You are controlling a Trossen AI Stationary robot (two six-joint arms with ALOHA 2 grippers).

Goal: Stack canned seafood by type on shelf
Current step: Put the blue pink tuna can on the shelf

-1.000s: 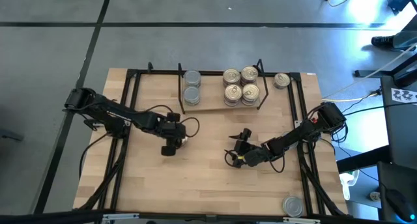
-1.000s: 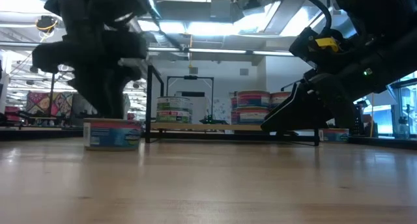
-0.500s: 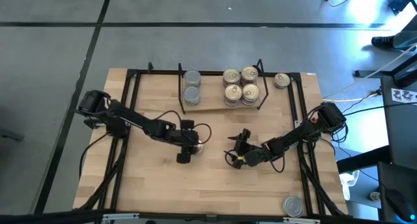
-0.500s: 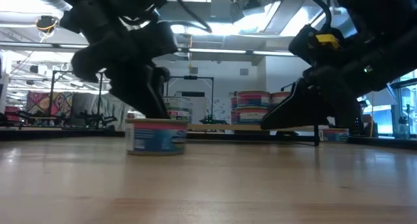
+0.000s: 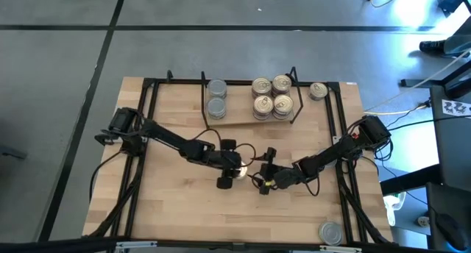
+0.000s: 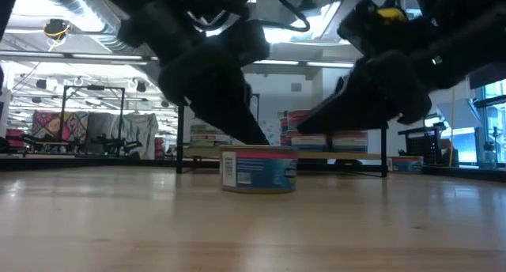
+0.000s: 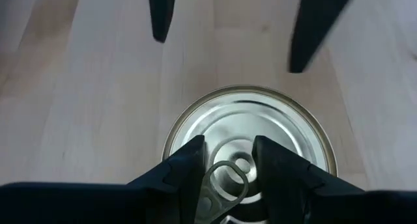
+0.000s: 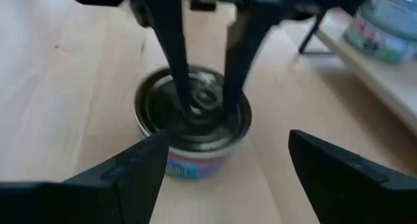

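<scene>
A flat round tin point(image 5: 238, 172) with a silver pull-ring lid and a blue-and-pink label point(image 6: 258, 168) stands on the table's middle. My left gripper point(image 7: 228, 149) comes down on its lid from the left. My right gripper point(image 8: 228, 165) stands open just right of the tin, its two fingers point(image 7: 161, 15) short of it and touching nothing. The shelf point(image 5: 237, 120) at the far edge carries a stack of silver tins point(image 5: 216, 98) and several gold-topped tins point(image 5: 271, 97). My left gripper has both fingertips point(image 7: 195, 152) set on the tin's lid inside the rim, with the pull ring point(image 7: 221, 180) between them. The fingers slant down from the table's left. The tin stands upright, its base flat on the table.
One loose tin point(image 5: 318, 90) sits on the table right of the shelf, another point(image 5: 330, 232) at the near right corner. Black frame rails point(image 5: 151, 113) run along both sides of the table. Bare wood lies in front of the two grippers.
My left gripper has travelled toward the table's right edge and tipped further from straight down, keeping its fingers on the lid. The tin has slid upright along the table with it, up to my right gripper. My right gripper has risen slightly, staying open.
</scene>
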